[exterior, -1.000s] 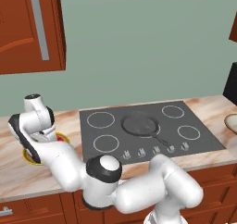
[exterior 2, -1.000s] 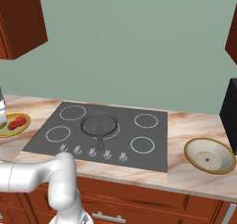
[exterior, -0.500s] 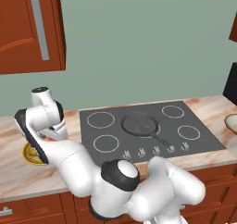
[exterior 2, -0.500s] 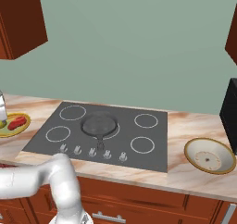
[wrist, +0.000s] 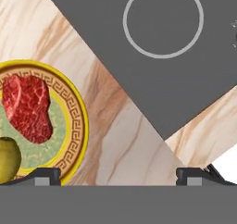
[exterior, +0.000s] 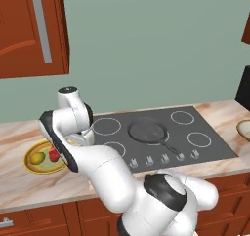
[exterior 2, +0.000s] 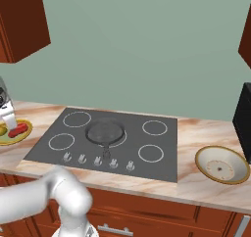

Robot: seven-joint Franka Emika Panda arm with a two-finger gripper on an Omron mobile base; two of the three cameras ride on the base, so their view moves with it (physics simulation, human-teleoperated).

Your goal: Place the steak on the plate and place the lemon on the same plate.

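- Since the steak [wrist: 28,108] and the lemon [wrist: 8,157] both lie inside the plate [wrist: 77,121], you can take it that both placings are done, and the step in hand is clearing away from the plate.
- In the hand view the steak lies on the pale green centre, with the lemon just beside it toward the lower edge of that view; whether the two touch is hard to tell there.
- From the left base view, you see the plate [exterior: 34,167] on the marble bench [exterior: 24,188], left of the hob [exterior: 161,137], with the lemon [exterior: 36,157] to the left of the steak [exterior: 53,154].
- The right base view shows the same plate [exterior 2: 22,133] at the far left, the steak [exterior 2: 17,130] red on it.
- Your pincer [wrist: 118,176] stands wide open with nothing between its fingertips [wrist: 46,176]; below the gap you see bare bench and a corner of the hob, with the plate off to one side.
- A frying pan [exterior: 146,131] sits mid-hob, and a pale tan dish [exterior 2: 221,165] rests on the bench at the far right; neither has a part in this.
- Next, I judge, you need only lift the arm straight up and away, keeping the open fingertips clear of the plate's rim so nothing is nudged off.
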